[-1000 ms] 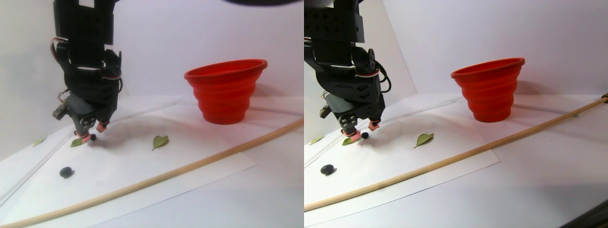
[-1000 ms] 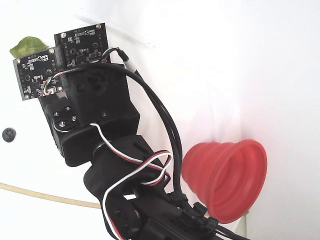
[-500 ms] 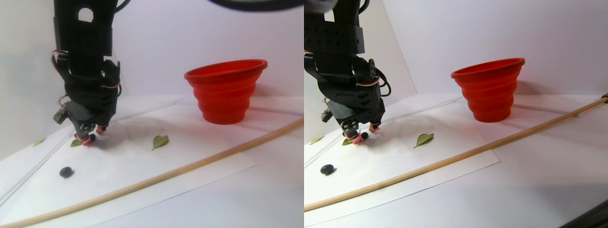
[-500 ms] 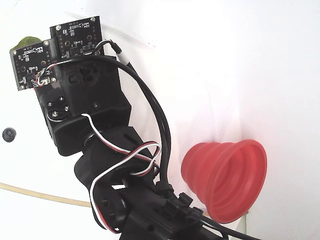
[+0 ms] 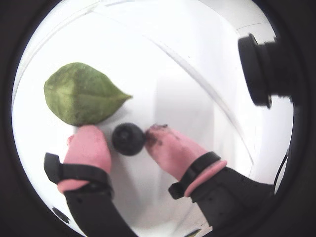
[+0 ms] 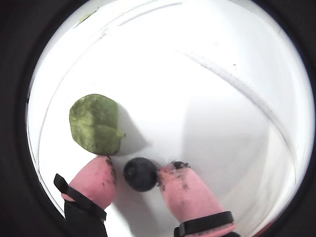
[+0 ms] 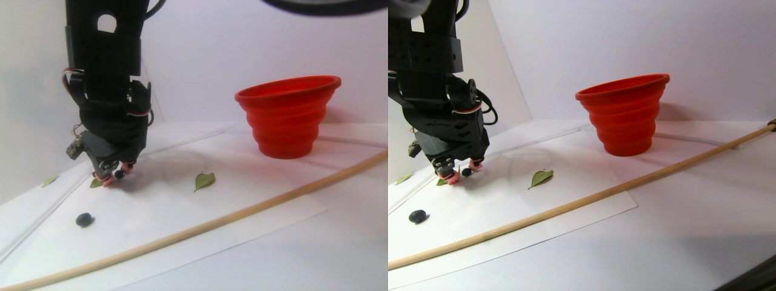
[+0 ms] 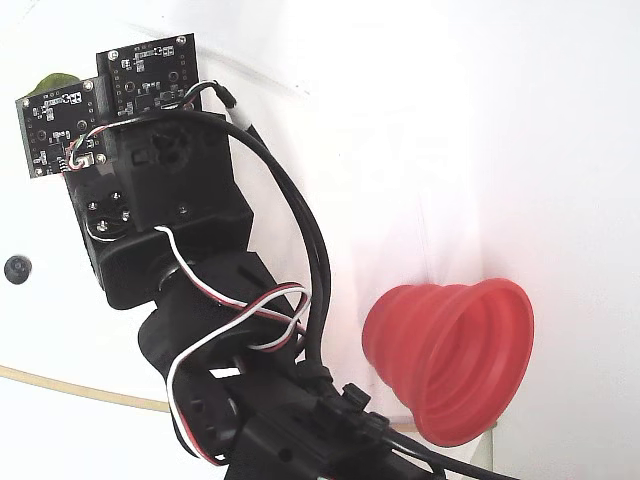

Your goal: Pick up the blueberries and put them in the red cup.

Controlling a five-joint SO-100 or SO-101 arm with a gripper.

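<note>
In both wrist views a small dark blueberry (image 5: 128, 139) (image 6: 140, 174) lies on the white paper between my pink fingertips. My gripper (image 5: 126, 139) (image 6: 138, 175) is open around it. The right fingertip (image 5: 165, 143) touches the berry, while the left fingertip (image 5: 89, 145) stands a sliver away. In the stereo pair view the gripper (image 7: 116, 174) is down at the paper at the left. A second blueberry (image 7: 85, 219) (image 8: 17, 268) lies nearer the front. The red cup (image 7: 288, 115) (image 8: 450, 360) stands upright far to the right.
A green leaf (image 5: 81, 94) (image 6: 95, 123) lies just beyond the left fingertip. Another leaf (image 7: 204, 180) sits mid-paper and a small one (image 7: 49, 180) at far left. A long wooden stick (image 7: 242, 209) crosses the table diagonally in front of the cup.
The arm has sunk a little and the fingertips have drawn closer around the berry, which still rests on the paper.
</note>
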